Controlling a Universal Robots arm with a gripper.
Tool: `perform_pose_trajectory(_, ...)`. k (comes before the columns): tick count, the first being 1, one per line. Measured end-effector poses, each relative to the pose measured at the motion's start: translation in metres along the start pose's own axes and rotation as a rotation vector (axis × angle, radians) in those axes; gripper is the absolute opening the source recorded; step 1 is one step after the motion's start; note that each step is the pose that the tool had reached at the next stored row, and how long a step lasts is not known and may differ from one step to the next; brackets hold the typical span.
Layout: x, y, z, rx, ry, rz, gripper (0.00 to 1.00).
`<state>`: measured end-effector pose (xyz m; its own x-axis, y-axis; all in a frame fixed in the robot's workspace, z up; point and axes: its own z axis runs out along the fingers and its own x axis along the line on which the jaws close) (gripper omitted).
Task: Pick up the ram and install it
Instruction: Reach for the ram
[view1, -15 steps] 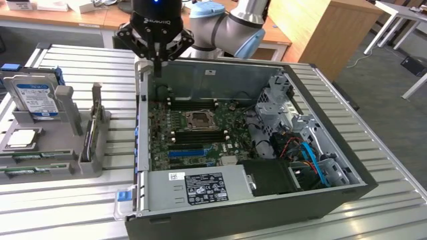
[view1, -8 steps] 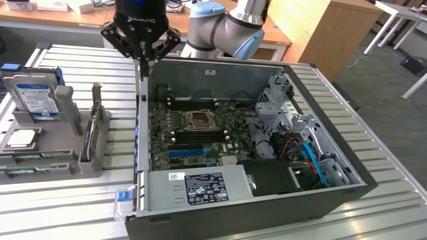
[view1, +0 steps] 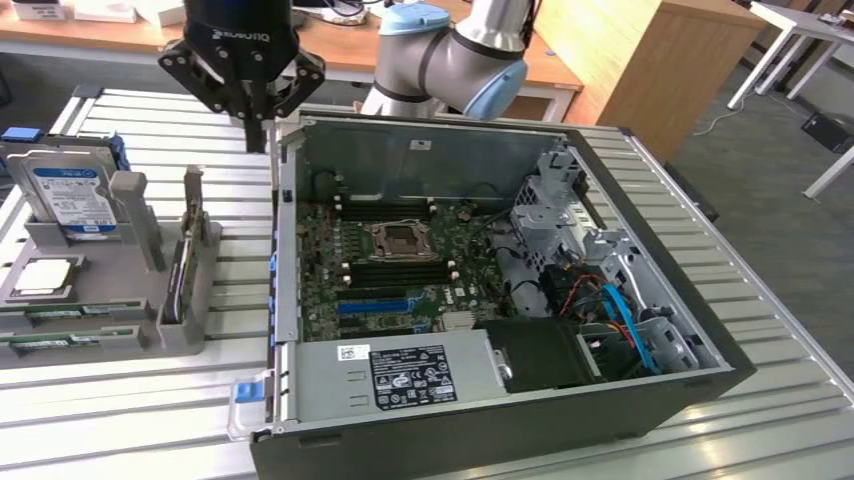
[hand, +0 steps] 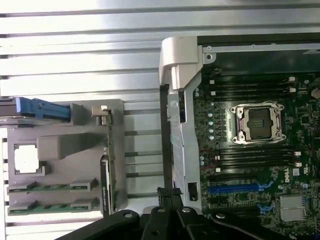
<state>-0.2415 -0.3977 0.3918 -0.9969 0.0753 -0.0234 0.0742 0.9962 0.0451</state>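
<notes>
Exterior view first: the gripper (view1: 254, 128) hangs over the ribbed metal table (view1: 787, 330), just outside the far corner of the open computer case (view1: 467, 445) on the exterior view's left. Its fingers point down and are drawn together, with nothing that I can make out between them. The ram (view1: 56, 316), a thin green stick, lies flat in the grey holder (view1: 127, 290) well apart from the gripper, toward the near end of that holder. A second stick (view1: 54, 341) of the same kind lies just beside it. Inside the case, the dark memory slots (view1: 396, 268) next to the processor socket (view1: 400, 238) on the motherboard look bare. Wrist view next: the gripper (hand: 170, 196) shows its fingers meeting at a closed tip above the case wall (hand: 182, 125), between holder and motherboard. The ram (hand: 52, 186) and the second stick (hand: 50, 205) sit in their own grooves of the grey holder (hand: 65, 147), untouched. The memory slots (hand: 255, 157) beside the processor socket (hand: 259, 122) show no green board in them. By my reading the task stands at its very start: the ram is not yet grasped, no slot is filled, and both the pick-up and the installing are left to do.
</notes>
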Motion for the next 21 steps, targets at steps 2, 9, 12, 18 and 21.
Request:
perform_pose_trajectory(2,0.006,-0.0004,-0.0001,0.0,0.0,0.0,0.11)
perform_pose_trajectory(9,0.03,-0.0018,-0.0003,0.0001,0.0,0.0,0.11)
perform_pose_trajectory(12,0.041,-0.0024,-0.0004,0.0,0.0001,0.0,0.11)
perform_pose_trajectory(18,0.061,-0.0036,-0.0006,0.0001,0.0001,0.0,0.11)
perform_pose_trajectory(21,0.072,-0.0042,-0.0007,0.0,0.0,0.0,0.11)
